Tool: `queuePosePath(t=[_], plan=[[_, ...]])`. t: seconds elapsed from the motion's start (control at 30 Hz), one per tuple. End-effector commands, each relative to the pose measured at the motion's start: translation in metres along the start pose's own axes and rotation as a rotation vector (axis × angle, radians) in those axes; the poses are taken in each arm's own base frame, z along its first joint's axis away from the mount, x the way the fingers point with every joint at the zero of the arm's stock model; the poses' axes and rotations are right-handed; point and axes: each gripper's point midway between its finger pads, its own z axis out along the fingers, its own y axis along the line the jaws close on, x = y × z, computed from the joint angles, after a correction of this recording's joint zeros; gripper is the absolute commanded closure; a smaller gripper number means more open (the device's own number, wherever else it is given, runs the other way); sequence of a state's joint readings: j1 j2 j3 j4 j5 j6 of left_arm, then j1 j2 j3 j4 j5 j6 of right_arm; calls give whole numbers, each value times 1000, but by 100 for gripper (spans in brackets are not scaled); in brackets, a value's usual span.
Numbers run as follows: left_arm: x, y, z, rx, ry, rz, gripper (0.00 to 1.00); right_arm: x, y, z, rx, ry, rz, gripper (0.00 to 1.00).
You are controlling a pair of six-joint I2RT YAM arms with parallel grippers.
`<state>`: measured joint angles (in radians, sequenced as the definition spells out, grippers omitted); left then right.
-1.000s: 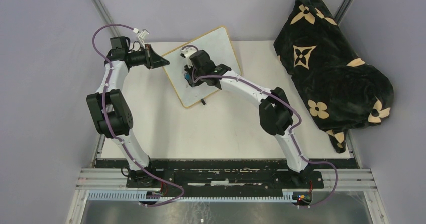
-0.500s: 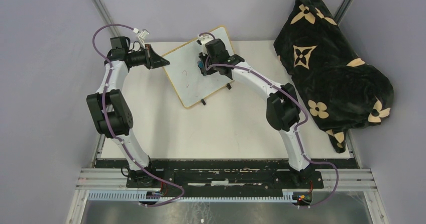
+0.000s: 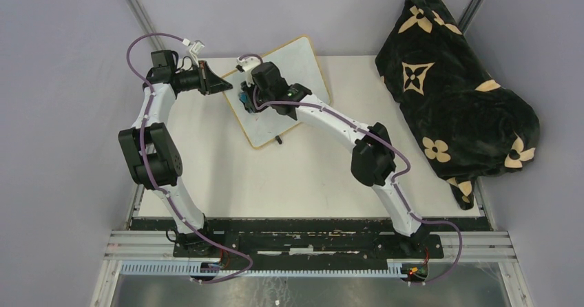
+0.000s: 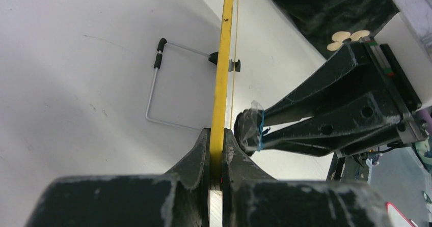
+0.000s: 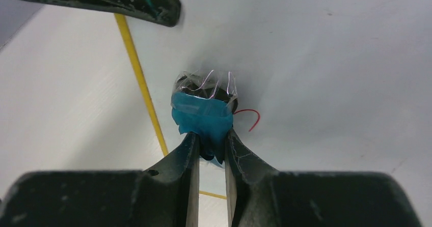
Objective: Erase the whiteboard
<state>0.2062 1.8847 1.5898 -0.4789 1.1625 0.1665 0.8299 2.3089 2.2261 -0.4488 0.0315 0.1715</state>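
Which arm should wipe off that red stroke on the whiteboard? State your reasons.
Right. The right fingers clamp the blue-taped eraser pad against the white wood-framed whiteboard, beside the thin red pen stroke. The left fingers are shut on the board's yellow edge, steadying it.

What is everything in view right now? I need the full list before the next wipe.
whiteboard: one, white with yellow-wood frame, askew at the table's far centre
red mark: one, red, on the whiteboard beside the eraser
eraser: one, blue-wrapped pad, against the whiteboard
wire stand: one, silver with black tips, fixed to the whiteboard's frame
blanket: one, black with tan flowers, bunched at the table's right
table: one, white
left gripper: one, black, shut on the whiteboard's frame
right gripper: one, black, shut on the eraser
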Motion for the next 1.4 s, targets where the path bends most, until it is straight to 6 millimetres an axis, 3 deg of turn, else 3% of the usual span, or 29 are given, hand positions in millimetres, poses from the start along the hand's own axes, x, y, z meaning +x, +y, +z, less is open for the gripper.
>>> queuePosePath(t=[0.0,0.1,0.23,0.53,0.6,0.7,0.87,1.13,1.37], plan=[[17,14,-2,-113,62,26,97,-22,4,1,-46,-66,32,99],[17,13,-3,-114,61,29,97,-21,-1,7,-18,-63,32,100],[16,12,-4,-116,59,29,97,-17,-24,12,63,-53,33,99],[17,13,-3,-115,62,26,97,-12,-122,-16,281,-34,85,99],[17,13,-3,-115,62,24,97,-10,-138,-23,308,-32,91,99],[18,13,-3,-114,64,22,97,-7,-146,-28,319,-21,78,99],[19,13,-3,-112,65,19,97,-2,-116,-22,238,-11,75,99],[15,13,-3,-114,65,27,97,24,-30,-14,64,34,-12,99],[16,13,-4,-114,66,28,97,46,4,-25,-31,57,-34,99]])
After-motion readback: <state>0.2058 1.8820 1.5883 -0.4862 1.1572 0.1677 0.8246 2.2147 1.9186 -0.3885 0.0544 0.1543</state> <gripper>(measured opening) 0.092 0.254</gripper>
